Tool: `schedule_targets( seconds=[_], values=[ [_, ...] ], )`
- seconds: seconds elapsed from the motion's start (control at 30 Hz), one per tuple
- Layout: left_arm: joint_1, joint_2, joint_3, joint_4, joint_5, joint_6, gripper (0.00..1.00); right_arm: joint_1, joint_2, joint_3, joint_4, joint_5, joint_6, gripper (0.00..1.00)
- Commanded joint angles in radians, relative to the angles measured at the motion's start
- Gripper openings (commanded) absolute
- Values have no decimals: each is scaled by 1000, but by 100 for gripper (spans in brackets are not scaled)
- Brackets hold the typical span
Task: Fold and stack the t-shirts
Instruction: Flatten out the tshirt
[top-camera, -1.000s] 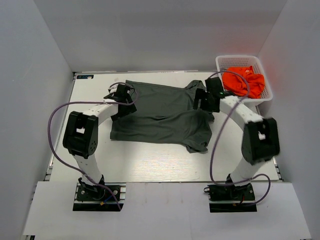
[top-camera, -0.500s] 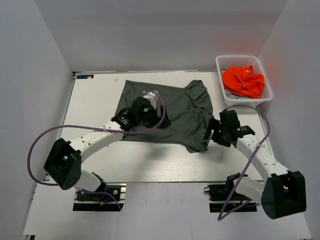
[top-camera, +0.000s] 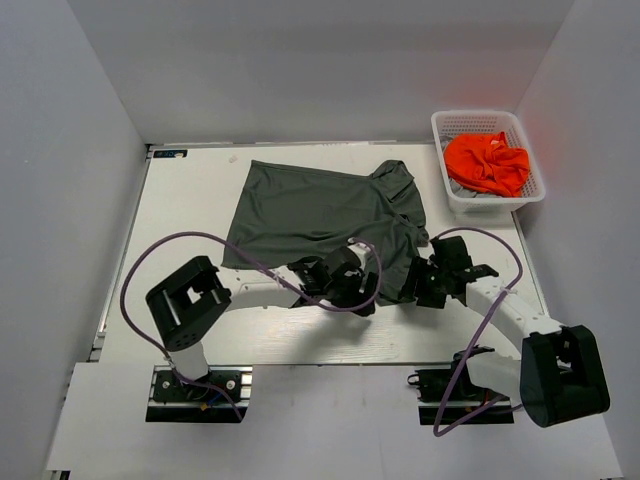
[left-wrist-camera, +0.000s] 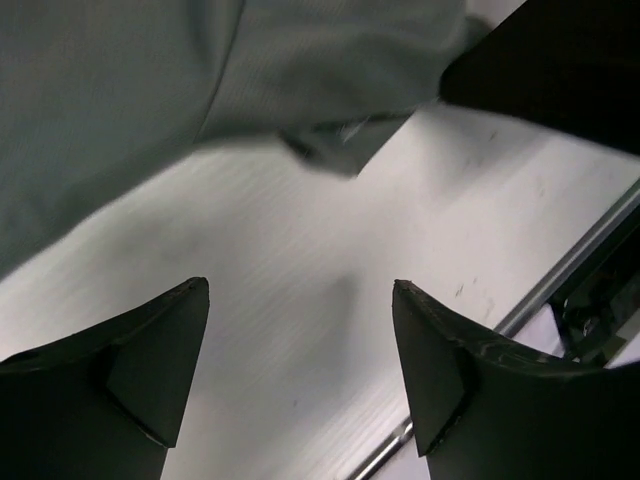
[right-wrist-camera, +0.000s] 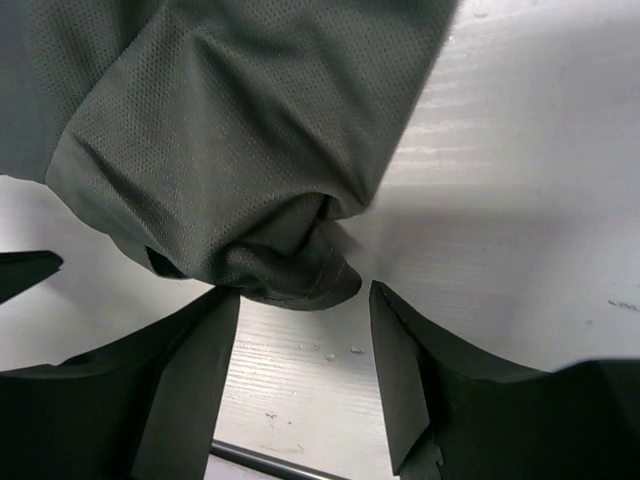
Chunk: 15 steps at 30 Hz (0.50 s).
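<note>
Olive-grey t-shirt (top-camera: 310, 205) spread on table (top-camera: 190, 200), my left gripper (left-wrist-camera: 300, 285) gone from its middle to its near hem, fingers spread and empty, my right gripper (right-wrist-camera: 297, 290) closer on its bunched near-right corner, fingers apart, orange t-shirt (top-camera: 487, 163) unmoved in basket (top-camera: 446, 125) beyond its right side

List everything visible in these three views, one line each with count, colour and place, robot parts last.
olive-grey t-shirt: one, dark olive-grey, spread on the table
orange t-shirt: one, bright orange, crumpled in the basket
basket: one, white lattice, far right corner
table: one, white
cables: two, purple, one looping along each arm
left arm: one, white and black, at the shirt's near edge
right arm: one, white and black, at the shirt's near right corner
left fingers: two, black, open over bare table
right fingers: two, black, open at a bunched fold
</note>
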Motion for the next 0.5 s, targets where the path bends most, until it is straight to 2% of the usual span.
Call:
schedule_targets(
  seconds=[0.0,0.2,0.3,0.33,0.47],
  values=[
    [-34,34,73,66,-57,-10,83,-1,10,14,49,-22,-10,60],
    [-68,115,132,94,-129,-21,77,-1,22,17,60,-46,-24,55],
    [-79,156,186,30,-226,-21,70,2,2,29,57,-45,-25,51],
    [-79,169,200,11,-264,-21,65,-3,-3,31,54,-43,-25,49],
    [-79,201,232,-26,-332,-53,58,2,-12,54,36,-59,-33,42]
  ],
)
